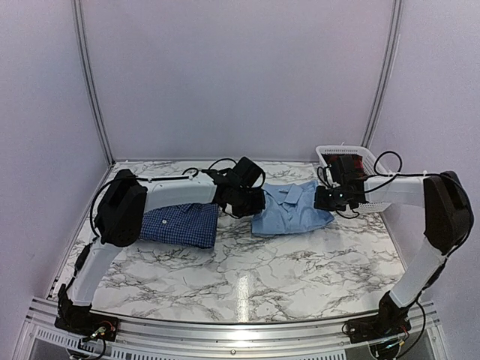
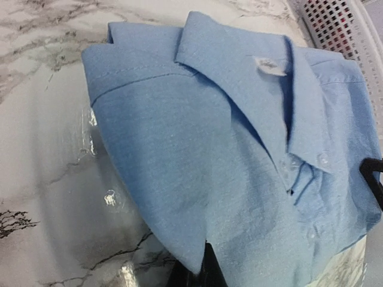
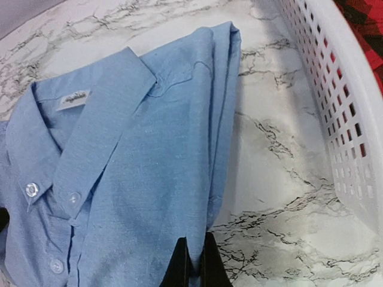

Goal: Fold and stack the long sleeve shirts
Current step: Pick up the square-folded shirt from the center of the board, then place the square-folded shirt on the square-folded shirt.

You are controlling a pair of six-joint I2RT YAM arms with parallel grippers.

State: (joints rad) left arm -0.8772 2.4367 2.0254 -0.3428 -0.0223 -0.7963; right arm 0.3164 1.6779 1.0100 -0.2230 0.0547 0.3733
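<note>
Light blue shirt (image 1: 291, 208) lies folded, collar up, right of centre toward the back of the table, buttons and neck label showing in both wrist views. Left gripper (image 2: 194, 272) is pinched shut on the shirt's left edge, the cloth corner draping over its fingers. Right gripper (image 3: 191, 263) is closed tight on the opposite folded edge. A hold at both sides reads as preparation to lift or slide the bundle without it falling open. Likely destination is the dark blue checked shirt (image 1: 180, 225), folded flat just to the left and partly under the left arm, the two garments near but apparently not overlapping. White mesh basket (image 1: 330, 150) stands close on the right, red-and-black cloth (image 3: 365, 24) inside. Surface is a glossy white marble-pattern table (image 1: 247, 270), glare streaks on it. Plain pale walls (image 1: 225, 75) close the booth on three sides.
</note>
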